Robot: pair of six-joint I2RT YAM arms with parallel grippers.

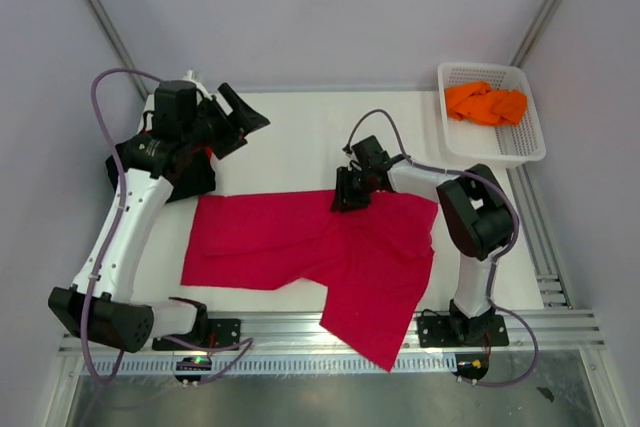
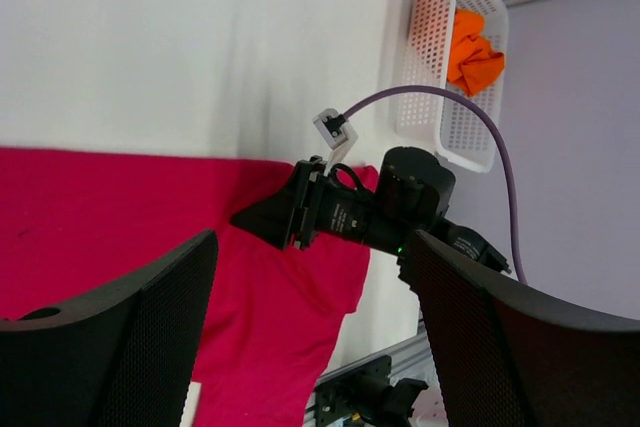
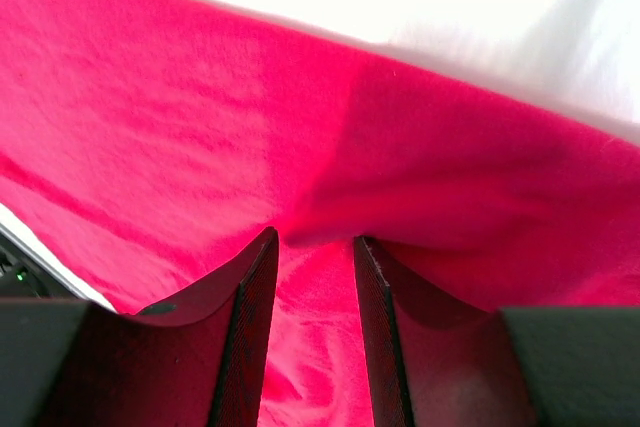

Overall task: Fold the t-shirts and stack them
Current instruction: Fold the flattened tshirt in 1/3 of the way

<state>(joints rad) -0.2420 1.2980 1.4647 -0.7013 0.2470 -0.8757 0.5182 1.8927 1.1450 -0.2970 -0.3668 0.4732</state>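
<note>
**A:** Crimson cloth on white. Is that the overhead view?

**B:** Yes. The crimson t-shirt (image 1: pixel 300 242) lies spread across the near half of the white table (image 1: pixel 300 137). One end hangs over the metal rail (image 1: pixel 280 329) at the near edge. Pale grey walls (image 1: pixel 330 7) close the table in on three sides.

**A:** And the far right corner?

**B:** A white mesh basket (image 1: pixel 528 154) sits there, with the orange t-shirt (image 1: pixel 485 102) crumpled inside.

**A:** The arms?

**B:** The right gripper (image 1: pixel 350 199) is down on the far edge of the crimson t-shirt. The left gripper (image 1: pixel 243 115) is raised over the far left of the table, apart from the cloth.

**A:** The left wrist view?

**B:** Its fingers (image 2: pixel 120 327) stand wide with nothing between them. Below are bare table, the crimson t-shirt, and the right arm (image 2: pixel 400 207) resting on it. The basket is beyond.

**A:** The right wrist view?

**B:** Crimson nearly fills it, with a strip of white table beyond. The jaws are pinched on a raised fold of the crimson t-shirt.
</note>
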